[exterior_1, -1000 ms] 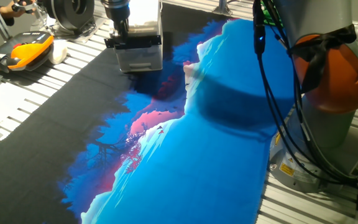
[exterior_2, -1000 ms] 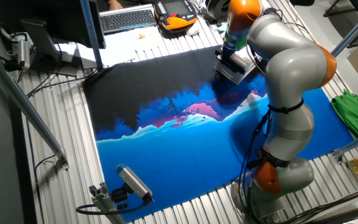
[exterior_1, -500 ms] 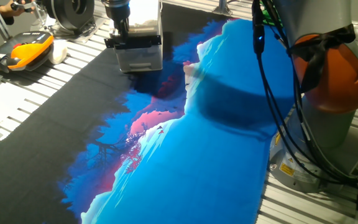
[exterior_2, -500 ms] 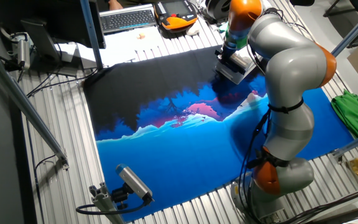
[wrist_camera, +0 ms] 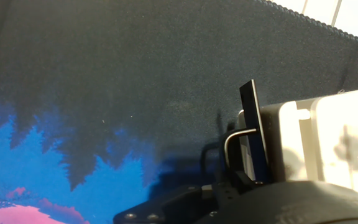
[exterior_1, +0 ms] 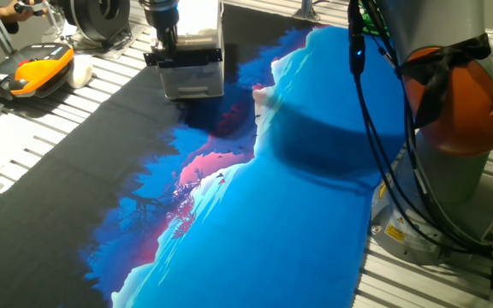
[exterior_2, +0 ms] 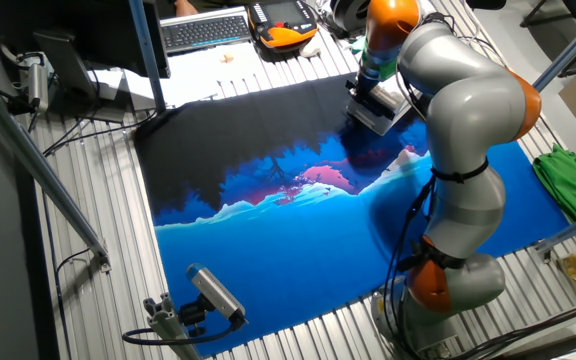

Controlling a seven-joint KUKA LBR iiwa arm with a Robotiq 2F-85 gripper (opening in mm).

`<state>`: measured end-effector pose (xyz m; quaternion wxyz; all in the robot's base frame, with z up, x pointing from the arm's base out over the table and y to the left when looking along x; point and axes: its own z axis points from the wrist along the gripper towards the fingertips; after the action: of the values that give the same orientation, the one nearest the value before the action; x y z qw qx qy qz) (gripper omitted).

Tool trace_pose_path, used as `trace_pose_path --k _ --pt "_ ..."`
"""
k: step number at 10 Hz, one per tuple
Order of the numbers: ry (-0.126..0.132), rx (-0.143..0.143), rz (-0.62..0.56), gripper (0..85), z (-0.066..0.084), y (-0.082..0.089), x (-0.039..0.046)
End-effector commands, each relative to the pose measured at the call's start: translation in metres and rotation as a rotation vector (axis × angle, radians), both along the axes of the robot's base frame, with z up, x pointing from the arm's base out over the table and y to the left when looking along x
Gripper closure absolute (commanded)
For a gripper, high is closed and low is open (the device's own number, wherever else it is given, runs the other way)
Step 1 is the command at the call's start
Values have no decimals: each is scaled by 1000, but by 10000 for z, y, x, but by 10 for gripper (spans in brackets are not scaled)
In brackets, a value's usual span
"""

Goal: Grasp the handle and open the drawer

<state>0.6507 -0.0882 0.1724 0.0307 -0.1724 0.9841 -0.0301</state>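
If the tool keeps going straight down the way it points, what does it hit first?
Probably the black handle, directly under the tool on the drawer. Contact can't be confirmed; depth is unclear.

No text can be read; the yellow sticker [exterior_1: 394, 231] on the robot base is too small.

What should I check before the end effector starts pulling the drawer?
1. End effector at the handle: ok, it sits right at the black bar.
2. Fingers closed on the handle: cannot tell, contact is hidden in every view.
3. Drawer state: cannot tell how far out it is.
4. Pull path over the mat: ok, nothing lies in front.
5. Cabinet held in place: cannot tell.
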Motion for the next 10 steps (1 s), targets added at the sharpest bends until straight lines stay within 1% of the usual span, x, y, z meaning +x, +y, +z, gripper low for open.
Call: trace_pose_path --k 1,2,3,4,6,8,10 --pt "1 -2 -1 680 1 4 1" --pt "4 2 0 680 1 4 1" --pt "5 -6 0 680 1 4 1" --pt "8 -2 0 680 1 4 1" --pt "8 -6 -1 680 1 4 1" --pt "21 -1 5 680 2 7 -1" --pt "23 -2 5 680 19 7 -9"
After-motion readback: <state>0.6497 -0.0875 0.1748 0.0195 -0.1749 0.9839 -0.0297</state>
